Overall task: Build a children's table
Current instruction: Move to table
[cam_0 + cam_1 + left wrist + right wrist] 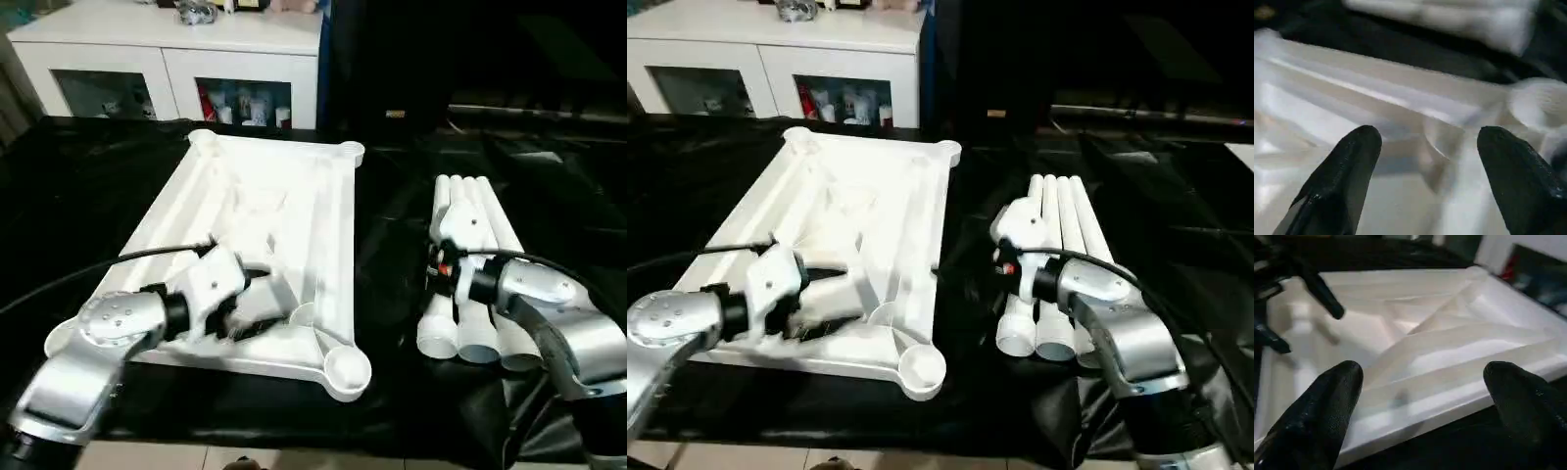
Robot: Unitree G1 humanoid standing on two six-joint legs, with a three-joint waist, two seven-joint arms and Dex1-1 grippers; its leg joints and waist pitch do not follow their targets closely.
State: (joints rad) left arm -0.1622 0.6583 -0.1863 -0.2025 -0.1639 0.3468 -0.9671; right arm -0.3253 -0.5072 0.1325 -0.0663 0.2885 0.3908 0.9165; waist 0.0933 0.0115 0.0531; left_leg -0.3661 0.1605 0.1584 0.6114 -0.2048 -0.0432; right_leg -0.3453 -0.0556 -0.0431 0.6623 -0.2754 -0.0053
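White tabletop (294, 215) upside down on black bench (88, 186), four legs (480, 211) beside, left gripper (1425, 161) and right gripper (1420, 396) both wide, empty.

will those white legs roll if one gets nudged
Probably: the legs are round tubes lying side by side on the black cloth. Flared ends may make one curve as it rolls. Smooth plastic, so likely slippery.
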